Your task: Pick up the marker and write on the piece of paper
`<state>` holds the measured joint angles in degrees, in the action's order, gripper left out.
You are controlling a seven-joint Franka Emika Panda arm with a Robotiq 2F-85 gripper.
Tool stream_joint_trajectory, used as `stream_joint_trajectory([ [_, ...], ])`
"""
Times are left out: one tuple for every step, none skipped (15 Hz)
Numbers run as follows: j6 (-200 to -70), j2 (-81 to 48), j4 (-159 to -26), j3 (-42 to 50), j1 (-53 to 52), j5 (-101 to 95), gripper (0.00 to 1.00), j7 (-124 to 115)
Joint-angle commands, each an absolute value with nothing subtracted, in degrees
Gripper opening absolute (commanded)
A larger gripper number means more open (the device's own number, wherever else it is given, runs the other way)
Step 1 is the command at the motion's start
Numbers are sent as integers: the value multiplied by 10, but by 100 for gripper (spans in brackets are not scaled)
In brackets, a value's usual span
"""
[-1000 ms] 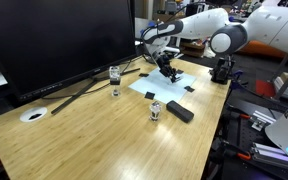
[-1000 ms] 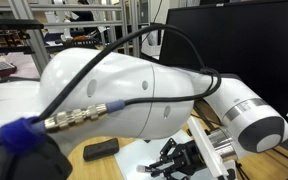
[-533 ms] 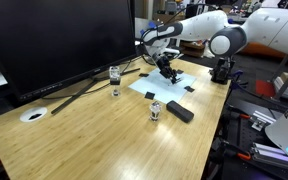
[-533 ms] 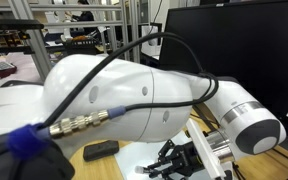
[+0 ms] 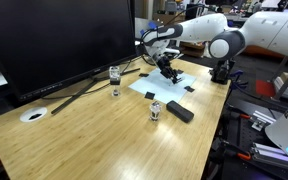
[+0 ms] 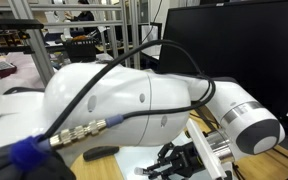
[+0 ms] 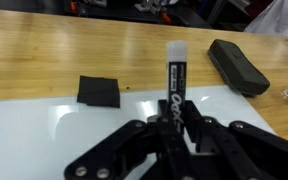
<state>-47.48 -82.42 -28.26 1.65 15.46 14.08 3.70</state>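
My gripper (image 7: pixel 172 112) is shut on a black marker (image 7: pixel 174 78) with white lettering and a white tip end. In the wrist view the marker points out over the pale bluish-white piece of paper (image 7: pixel 44 125), which has a black patch (image 7: pixel 99 91) at its edge. In an exterior view the gripper (image 5: pixel 166 66) hangs over the paper (image 5: pixel 174 84) on the wooden table. In the close exterior view the gripper (image 6: pixel 174 160) shows low, mostly behind the arm; the marker tip is visible there.
A black eraser-like block (image 7: pixel 236 66) lies on the table (image 5: pixel 104 135) beyond the paper, also seen in an exterior view (image 5: pixel 180 112). Two small glass jars (image 5: pixel 115 80) (image 5: pixel 155 109) stand nearby. A white round disc (image 5: pixel 33 115) lies far off. A big monitor (image 5: pixel 54 40) stands behind.
The gripper with the marker stays over the paper. In the close exterior view the arm has shifted slightly and covers more of the black block.
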Motion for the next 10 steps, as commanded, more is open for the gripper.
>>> stream_joint_trajectory([
  [-447, -856, -213, -1, 162, 126, 5, 30],
  [-446, -858, -205, -2, 162, 126, 5, 29],
  [-447, -859, -197, -4, 162, 127, 5, 27],
  [-462, -840, -227, -5, 161, 124, 5, 31],
  [-462, -840, -225, -7, 162, 125, 5, 31],
  [-458, -844, -218, -8, 162, 126, 5, 28],
  [-461, -843, -222, -10, 164, 128, 5, 23],
  [-461, -842, -227, -11, 166, 130, 5, 20],
  [-464, -838, -235, -12, 167, 130, 5, 19],
  [-462, -839, -236, -13, 168, 131, 5, 17],
])
